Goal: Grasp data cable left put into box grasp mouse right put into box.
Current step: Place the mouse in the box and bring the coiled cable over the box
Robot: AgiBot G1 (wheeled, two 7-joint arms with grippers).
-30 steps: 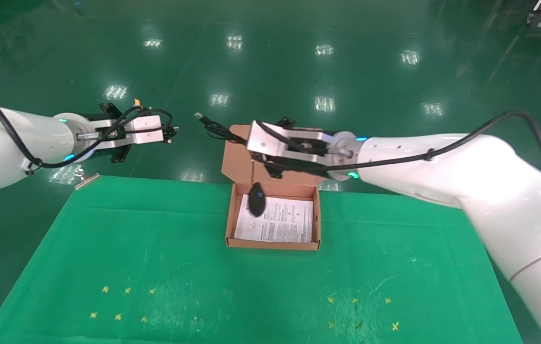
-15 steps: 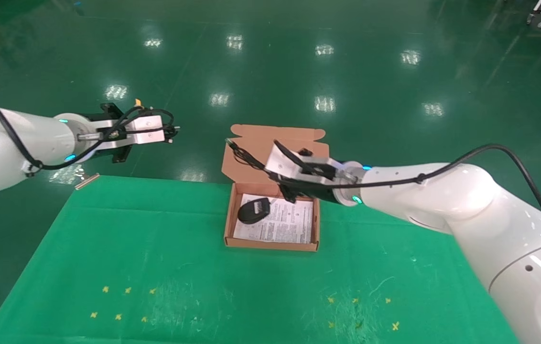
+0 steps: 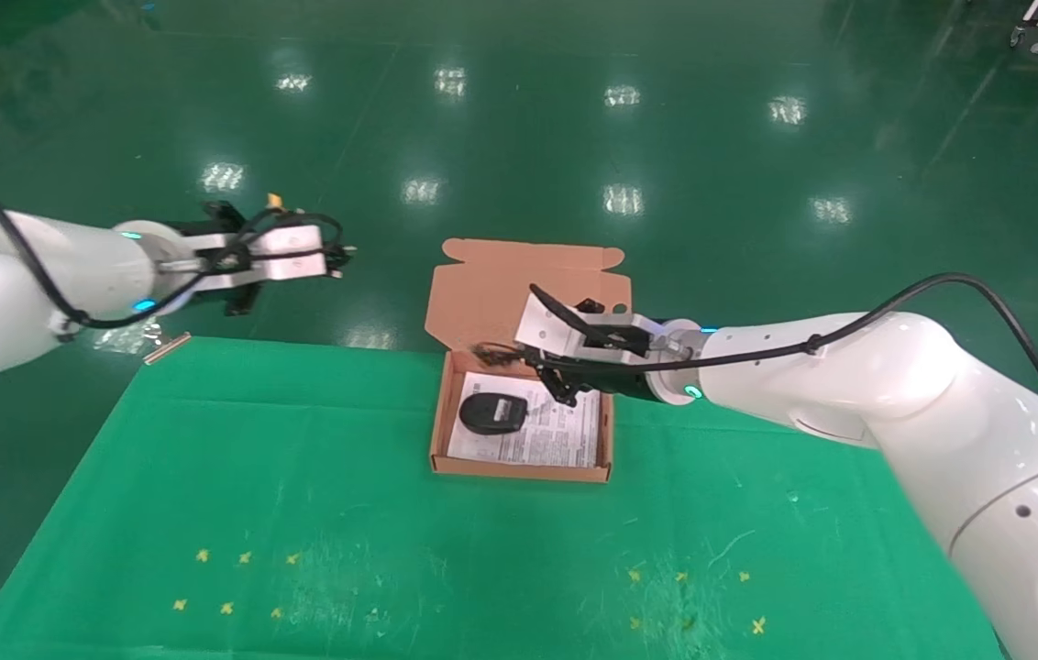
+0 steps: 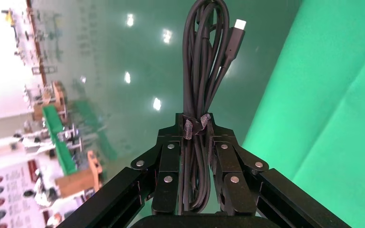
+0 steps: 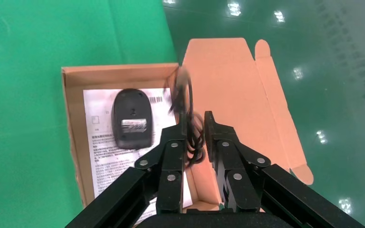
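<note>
The salmon-orange box stands open at the far middle of the green table, its lid tipped back. The black mouse lies underside up on the white sheet inside; it also shows in the right wrist view. My right gripper hovers just above the box's far edge, just opening to let go of the mouse's bundled black cord, whose end swings loose. My left gripper is held in the air, left of the box and beyond the table's far edge, shut on the looped data cable.
The green cloth table carries small yellow marks near its front at left and right. A small tan strip lies at the table's far left corner. Shiny green floor lies beyond the table.
My right gripper came down and back over the box. The mouse, which hung from its cord, now lies underside up in the box. My left arm barely moved.
</note>
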